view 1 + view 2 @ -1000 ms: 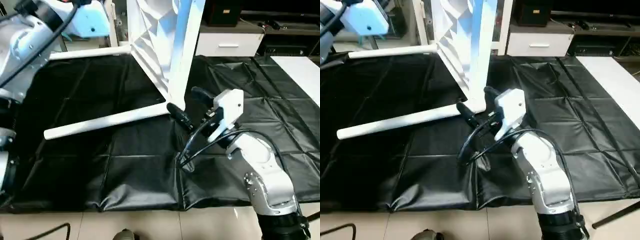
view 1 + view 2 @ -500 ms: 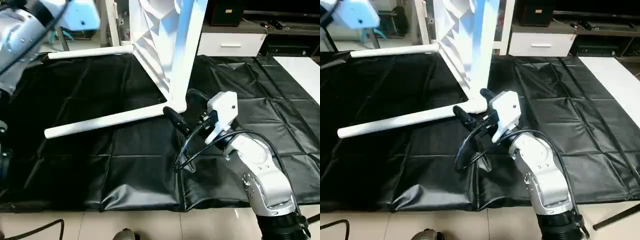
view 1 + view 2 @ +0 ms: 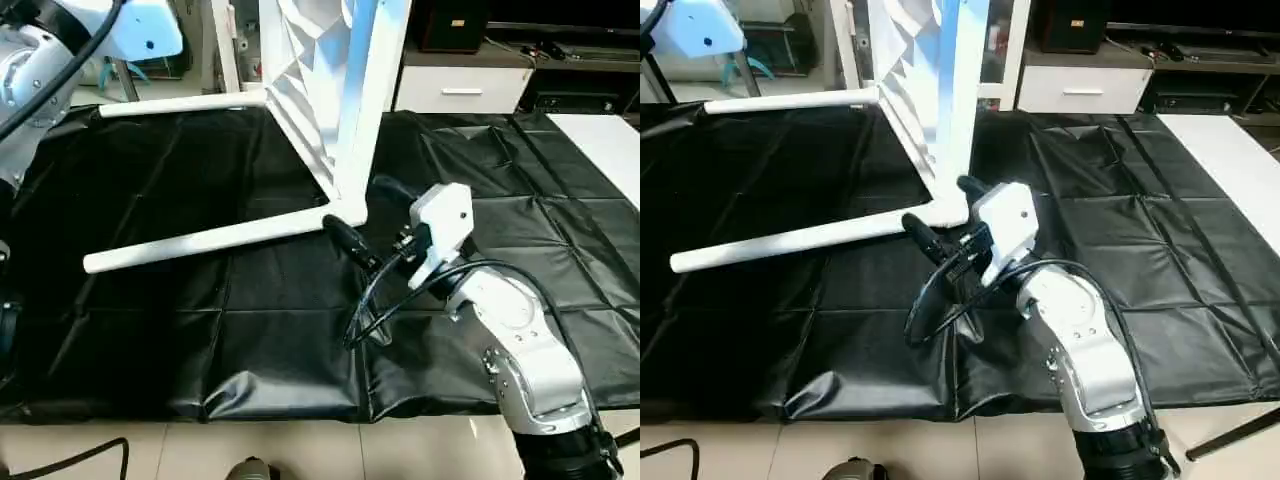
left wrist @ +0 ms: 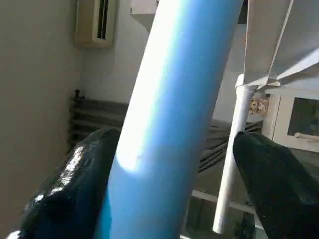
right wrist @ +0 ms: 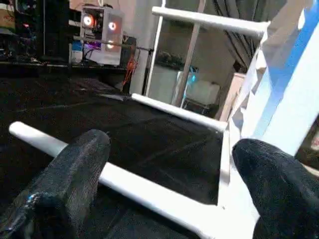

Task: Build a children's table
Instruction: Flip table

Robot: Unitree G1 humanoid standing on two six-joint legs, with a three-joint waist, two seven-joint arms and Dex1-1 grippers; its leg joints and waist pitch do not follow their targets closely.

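Table top (image 3: pixel 335 90) stands on edge; right gripper (image 3: pixel 368 215), jaws open, flanks its lower corner to steady it. Left gripper (image 4: pixel 169 189) straddles a leg, grip undeterminable.

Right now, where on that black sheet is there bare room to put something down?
The sheet lies bare right of the right claw, towards the white board, and between the two legs on the left. It is crowded at the tabletop corner by that claw.

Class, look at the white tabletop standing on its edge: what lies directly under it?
The tabletop stands on a black sheet spread over the work table. Two fitted legs stretch out just above the sheet. What lies beneath the sheet is covered.
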